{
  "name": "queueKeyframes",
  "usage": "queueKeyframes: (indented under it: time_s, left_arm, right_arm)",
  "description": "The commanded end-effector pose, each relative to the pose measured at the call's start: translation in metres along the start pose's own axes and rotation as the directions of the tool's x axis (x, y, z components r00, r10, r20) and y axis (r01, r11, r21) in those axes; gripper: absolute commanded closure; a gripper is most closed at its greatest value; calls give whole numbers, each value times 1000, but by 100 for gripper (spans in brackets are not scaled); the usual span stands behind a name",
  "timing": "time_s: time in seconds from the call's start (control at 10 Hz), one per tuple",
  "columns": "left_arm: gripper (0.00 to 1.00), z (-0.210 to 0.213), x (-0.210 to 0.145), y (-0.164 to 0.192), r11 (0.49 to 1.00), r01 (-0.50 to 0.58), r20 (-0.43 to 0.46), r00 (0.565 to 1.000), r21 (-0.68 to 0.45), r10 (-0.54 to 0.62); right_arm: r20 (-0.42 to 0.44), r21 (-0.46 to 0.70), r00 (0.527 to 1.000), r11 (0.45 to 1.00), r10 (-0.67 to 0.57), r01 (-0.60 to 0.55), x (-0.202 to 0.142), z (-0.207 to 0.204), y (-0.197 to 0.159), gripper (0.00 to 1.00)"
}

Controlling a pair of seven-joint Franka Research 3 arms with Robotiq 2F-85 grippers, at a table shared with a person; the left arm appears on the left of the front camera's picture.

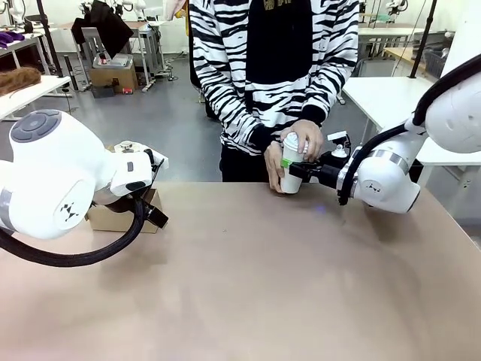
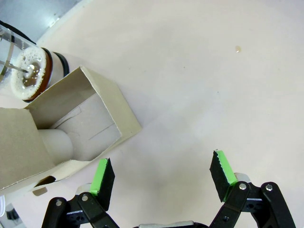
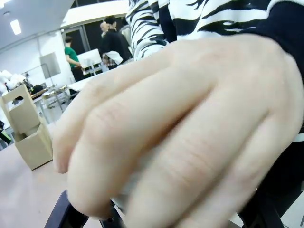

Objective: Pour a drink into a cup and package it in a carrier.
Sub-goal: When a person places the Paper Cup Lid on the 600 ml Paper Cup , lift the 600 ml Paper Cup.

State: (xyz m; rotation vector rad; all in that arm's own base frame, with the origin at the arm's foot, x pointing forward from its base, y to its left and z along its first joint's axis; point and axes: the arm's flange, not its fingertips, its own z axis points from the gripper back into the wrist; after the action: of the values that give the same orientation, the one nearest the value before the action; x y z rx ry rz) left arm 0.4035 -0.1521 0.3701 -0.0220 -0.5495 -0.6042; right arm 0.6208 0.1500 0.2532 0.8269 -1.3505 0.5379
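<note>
Brown cardboard, matte and creased at its folds, makes up the small rectangular cup carrier [image 2: 111, 102] at the left side of the worktop [image 1: 248, 286], a smooth, pale beige surface. One open compartment of the carrier holds a white rounded shape, and I cannot tell what it is. An upright handle tab with a cut-out hole rises from the carrier [image 3: 29, 137] in the right wrist view.

Just beyond the carrier stands one clear glass pitcher [image 2: 56, 66] with a band round its neck. Inside it is the dark brown drink [image 2: 33, 78], topped with pale foam.

The left gripper [image 2: 162, 172] hangs over bare worktop just beside the carrier. Its two black fingers are spread wide apart, its green pads [image 2: 102, 175] touch nothing, and it holds nothing.

At the far edge, right of the middle, one tall white tapered paper cup [image 1: 290, 183] stands upright with a white plastic lid [image 1: 291, 140] on top. The right gripper [image 1: 294, 170] reaches in from the right and is clamped on the cup's body, with one green pad against the cup's left side.

A person in a black-and-white striped top stands at the far side with two hands on the same cup. One hand [image 1: 307, 137] lies over the lid and the other hand [image 1: 273, 162] wraps the cup's left side. In the right wrist view, blurred fingers [image 3: 180, 133] lie close before the lens.
</note>
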Motion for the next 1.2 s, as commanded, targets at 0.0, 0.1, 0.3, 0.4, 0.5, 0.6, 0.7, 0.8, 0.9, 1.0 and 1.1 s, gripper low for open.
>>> queueKeyframes:
  time_s: [0.0,0.1,0.3,0.4,0.5,0.6,0.7,0.8,0.9,1.0,1.1]
  left_arm:
    - [0,0,0,0,1000,-1,2,1000,-2,1]
    - [0,0,0,0,1000,-1,2,1000,-2,1]
    - [0,0,0,0,1000,-1,2,1000,-2,1]
    - [0,0,0,0,1000,-1,2,1000,-2,1]
    - [0,0,0,0,1000,-1,2,1000,-2,1]
    - [0,0,0,0,1000,-1,2,1000,-2,1]
    - [0,0,0,0,1000,-1,2,1000,-2,1]
    - [0,0,0,0,1000,-1,2,1000,-2,1]
    - [0,0,0,0,1000,-1,2,1000,-2,1]
    - [0,0,0,0,1000,-1,2,1000,-2,1]
    - [0,0,0,0,1000,-1,2,1000,-2,1]
  right_arm:
    - [9,0,1000,1000,-1,1,6,-4,4,20]
    - [9,0,1000,1000,-1,1,6,-4,4,20]
    - [9,0,1000,1000,-1,1,6,-4,4,20]
    - [9,0,1000,1000,-1,1,6,-4,4,20]
    - [9,0,1000,1000,-1,1,6,-4,4,20]
    - [9,0,1000,1000,-1,1,6,-4,4,20]
    - [9,0,1000,1000,-1,1,6,-4,4,20]
    - [9,0,1000,1000,-1,1,6,-4,4,20]
    - [9,0,1000,1000,-1,1,6,-4,4,20]
    - [9,0,1000,1000,-1,1,6,-4,4,20]
    - [9,0,1000,1000,-1,1,6,-4,4,20]
